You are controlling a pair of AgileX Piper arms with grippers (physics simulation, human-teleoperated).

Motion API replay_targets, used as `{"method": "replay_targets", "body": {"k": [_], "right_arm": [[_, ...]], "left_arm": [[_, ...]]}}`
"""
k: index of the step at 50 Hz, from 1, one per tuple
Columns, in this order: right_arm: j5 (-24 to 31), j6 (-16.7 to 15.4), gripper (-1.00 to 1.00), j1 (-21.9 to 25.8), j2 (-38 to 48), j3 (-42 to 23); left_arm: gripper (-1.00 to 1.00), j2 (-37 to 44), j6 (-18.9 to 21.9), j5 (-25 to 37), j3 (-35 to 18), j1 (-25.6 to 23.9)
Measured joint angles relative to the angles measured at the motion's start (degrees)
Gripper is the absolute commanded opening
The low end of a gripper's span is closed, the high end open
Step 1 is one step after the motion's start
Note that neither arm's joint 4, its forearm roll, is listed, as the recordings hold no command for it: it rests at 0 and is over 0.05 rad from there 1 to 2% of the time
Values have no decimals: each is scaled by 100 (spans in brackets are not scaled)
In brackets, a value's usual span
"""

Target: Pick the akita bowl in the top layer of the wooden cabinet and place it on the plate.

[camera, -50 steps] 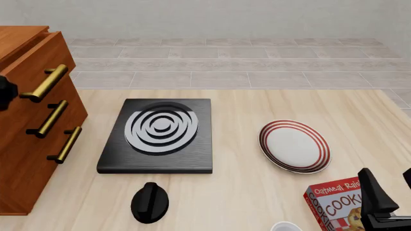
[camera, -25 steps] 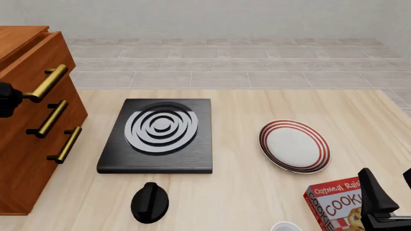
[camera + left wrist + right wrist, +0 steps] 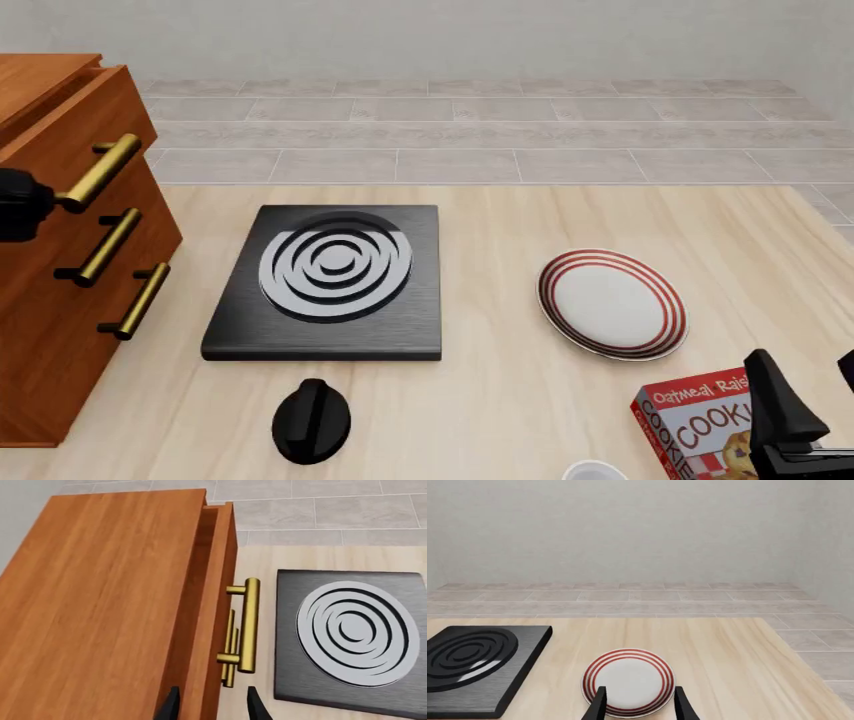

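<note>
The left gripper (image 3: 210,705), jaws apart and empty, hovers near the top layer's (image 3: 212,595) brass handle (image 3: 248,625) on the wooden cabinet (image 3: 60,250). The right gripper (image 3: 638,705), also open and empty, hangs above the plate (image 3: 613,303); the akita bowl is out of sight.

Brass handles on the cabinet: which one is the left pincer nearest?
The top handle: the left pincer sits beside its lower end, while the two lower handles lie beneath.
</note>
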Motion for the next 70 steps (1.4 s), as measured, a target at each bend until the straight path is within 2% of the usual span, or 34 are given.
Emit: {"method": "replay_targets", "body": {"k": [12,29,52,70], "right_arm": [[-5,4,100,-5,2,0],[-10,16,100,-11,-1,3],[-14,31,100,-16,14,2],[-3,28,100,-16,5,-2]], "left_arm": [[100,74,-138,88,-68,-106],[100,258,-122,234,-193,-307],[100,517,-25,510,-385,-615],[100,676,221,752,-545,-749]]}}
